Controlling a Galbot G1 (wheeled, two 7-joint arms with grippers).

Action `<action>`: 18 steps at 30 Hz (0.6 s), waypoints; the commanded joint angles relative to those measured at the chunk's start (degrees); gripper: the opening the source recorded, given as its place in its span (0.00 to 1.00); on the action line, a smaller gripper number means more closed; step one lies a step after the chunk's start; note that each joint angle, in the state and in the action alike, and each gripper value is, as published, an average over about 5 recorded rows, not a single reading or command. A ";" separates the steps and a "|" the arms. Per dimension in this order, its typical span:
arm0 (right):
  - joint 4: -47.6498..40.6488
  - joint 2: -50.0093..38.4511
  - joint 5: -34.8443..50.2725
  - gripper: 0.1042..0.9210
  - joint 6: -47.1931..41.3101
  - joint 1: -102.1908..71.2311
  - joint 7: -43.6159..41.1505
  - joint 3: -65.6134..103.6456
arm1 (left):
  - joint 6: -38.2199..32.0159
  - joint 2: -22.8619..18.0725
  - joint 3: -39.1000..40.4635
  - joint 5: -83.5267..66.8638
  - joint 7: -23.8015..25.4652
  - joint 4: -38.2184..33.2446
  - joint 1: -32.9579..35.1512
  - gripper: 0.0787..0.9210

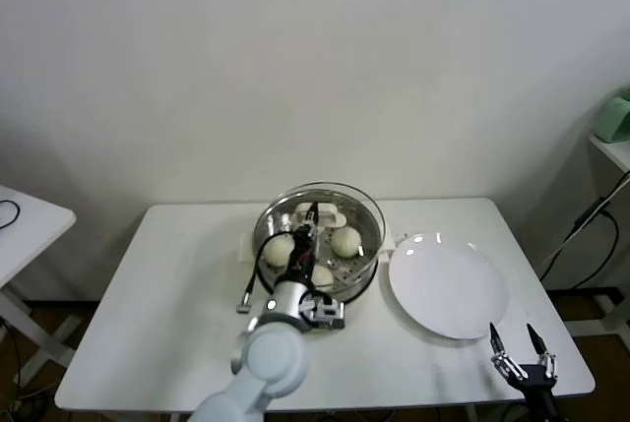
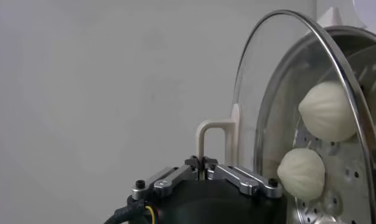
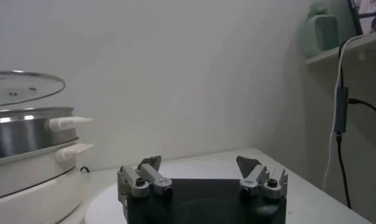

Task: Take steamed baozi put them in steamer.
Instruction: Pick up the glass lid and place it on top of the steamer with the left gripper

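The steamer [image 1: 366,263] stands mid-table on its cream base [image 3: 36,195]. Three off-white baozi lie in it [image 1: 280,250] [image 1: 346,241] [image 1: 322,275]; two show in the left wrist view [image 2: 328,112] [image 2: 302,173]. My left gripper [image 1: 308,225] [image 2: 202,163] is shut on the cream handle [image 2: 215,131] of the round glass lid [image 1: 345,194] [image 2: 261,91]. It holds the lid [image 3: 24,88] a little above the steamer's rim [image 3: 24,137]. My right gripper [image 1: 520,348] [image 3: 200,163] is open and empty near the table's front right corner.
A flat white plate [image 1: 448,284] lies bare to the right of the steamer, its edge in the right wrist view [image 3: 103,207]. A second white table [image 1: 20,225] stands at the left. A shelf with a green object [image 1: 615,117] and hanging cables [image 1: 591,235] is at the right.
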 commanded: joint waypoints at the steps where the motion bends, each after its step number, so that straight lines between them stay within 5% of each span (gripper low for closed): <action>1: -0.15 0.13 0.01 0.88 0.10 0.09 -0.04 -0.01 | 0.01 -1.39 0.22 -0.29 -2.63 4.39 -0.61 0.06; 18: -0.46 0.34 0.20 0.88 0.14 0.77 -0.05 -0.18 | -0.39 -2.88 -0.45 3.14 -2.94 6.57 0.71 0.06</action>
